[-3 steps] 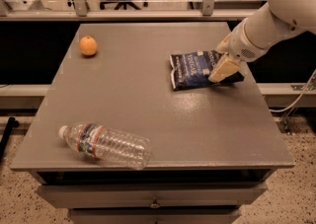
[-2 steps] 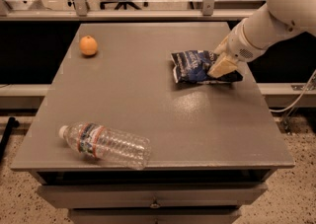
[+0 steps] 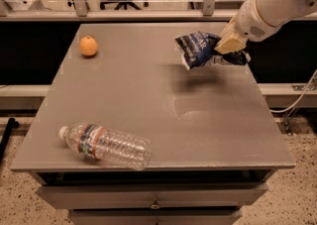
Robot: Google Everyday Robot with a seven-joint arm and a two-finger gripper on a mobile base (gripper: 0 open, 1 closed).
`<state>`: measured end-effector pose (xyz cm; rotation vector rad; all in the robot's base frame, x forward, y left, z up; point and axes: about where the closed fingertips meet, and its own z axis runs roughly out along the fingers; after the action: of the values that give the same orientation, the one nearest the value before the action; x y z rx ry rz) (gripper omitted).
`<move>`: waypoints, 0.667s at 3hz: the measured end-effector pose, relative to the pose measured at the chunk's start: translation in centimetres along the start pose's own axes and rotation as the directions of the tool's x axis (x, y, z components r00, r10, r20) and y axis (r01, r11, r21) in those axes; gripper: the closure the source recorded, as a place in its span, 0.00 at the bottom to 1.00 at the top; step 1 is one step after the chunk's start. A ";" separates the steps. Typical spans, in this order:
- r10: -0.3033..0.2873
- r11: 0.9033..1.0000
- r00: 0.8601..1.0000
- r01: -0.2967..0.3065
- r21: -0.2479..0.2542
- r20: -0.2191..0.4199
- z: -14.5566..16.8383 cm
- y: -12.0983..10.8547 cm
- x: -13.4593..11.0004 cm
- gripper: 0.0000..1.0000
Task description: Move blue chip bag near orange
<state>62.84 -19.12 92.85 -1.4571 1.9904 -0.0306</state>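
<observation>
The carry step is in hand. The end effector point(image 3: 224, 49), cream-coloured at the tip of a white arm that reaches in from the 2 o'clock corner, is closed on the middle of the blue chip bag point(image 3: 198, 50), a crinkly dark navy foil packet with white lettering. The bag hangs tilted in the grip and appears to be clear of the worktop point(image 3: 198, 135), a flat grey rectangular surface. A soft shadow lies on the surface beneath the bag.

The orange point(image 3: 88, 46), a small round plain-skinned fruit, sits at about 10 o'clock on the worktop, well apart from the bag, with bare surface between them. A clear plastic water bottle point(image 3: 106, 145) with a red and blue label lies on its side near the front edge at 7 o'clock, out of the likely path.

The next move, as I judge it, calls for a level sweep toward 9 o'clock across the back of the worktop. It should slow before the fruit, since a round fruit would roll at a nudge. Then the bag should be lowered just beside the orange and the grip let go.
</observation>
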 end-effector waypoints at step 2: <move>-0.026 0.999 0.999 0.025 0.032 0.023 1.3 -0.7 -1.9 1.00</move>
<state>64.42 -17.26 93.04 -1.4562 1.9443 -0.0553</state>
